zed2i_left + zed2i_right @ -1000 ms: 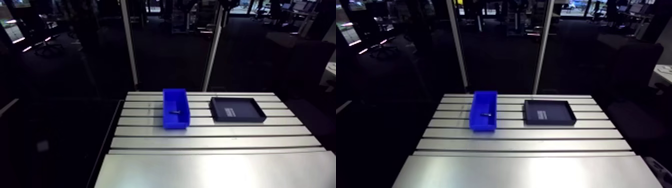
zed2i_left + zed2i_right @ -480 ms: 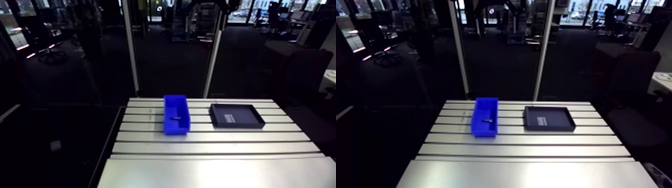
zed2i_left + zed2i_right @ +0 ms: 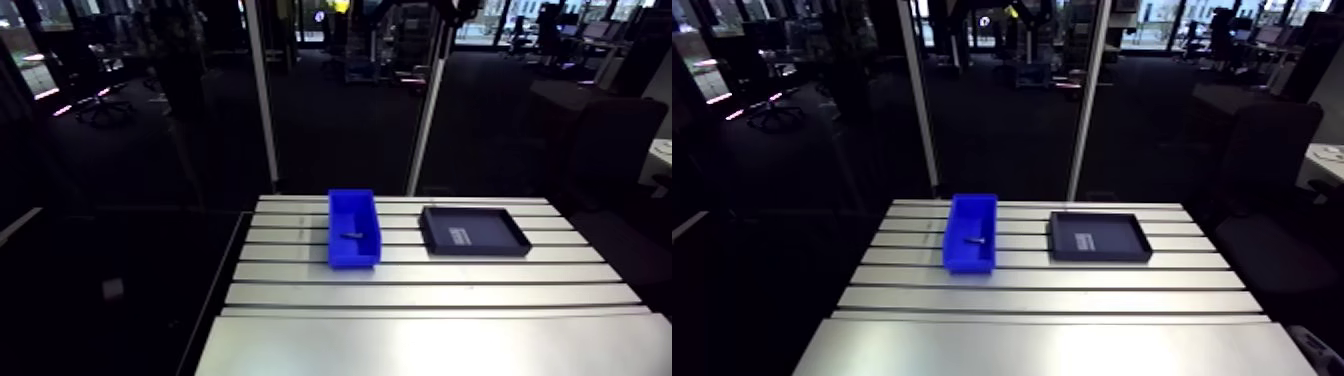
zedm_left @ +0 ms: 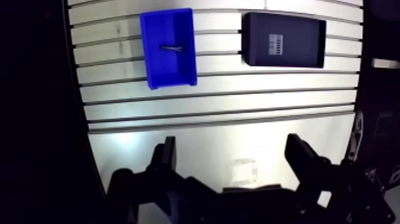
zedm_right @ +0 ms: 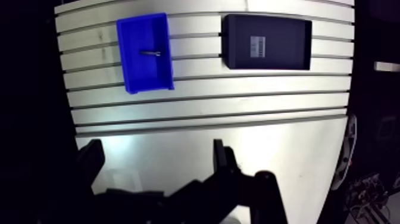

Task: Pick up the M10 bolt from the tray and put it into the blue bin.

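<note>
1. Bolt position: the M10 bolt (image 4: 171, 47) lies on its side on the floor of the blue bin (image 4: 169, 71), roughly mid-bin and clear of the walls.
2. Black tray (image 4: 297, 50), near the bin on the slotted tabletop (image 4: 226, 101): only a pale label shows inside, and no hardware that I can make out.
3. My pincer (image 4: 232, 149) hangs high over the plain part of the tabletop, well apart from both containers. Fingers are spread wide, with nothing between them.
4. Progress, as I judge it: pick and drop are done, and the bolt sits where the task wants it. Nothing is left for me but perhaps parking the arm.
</note>
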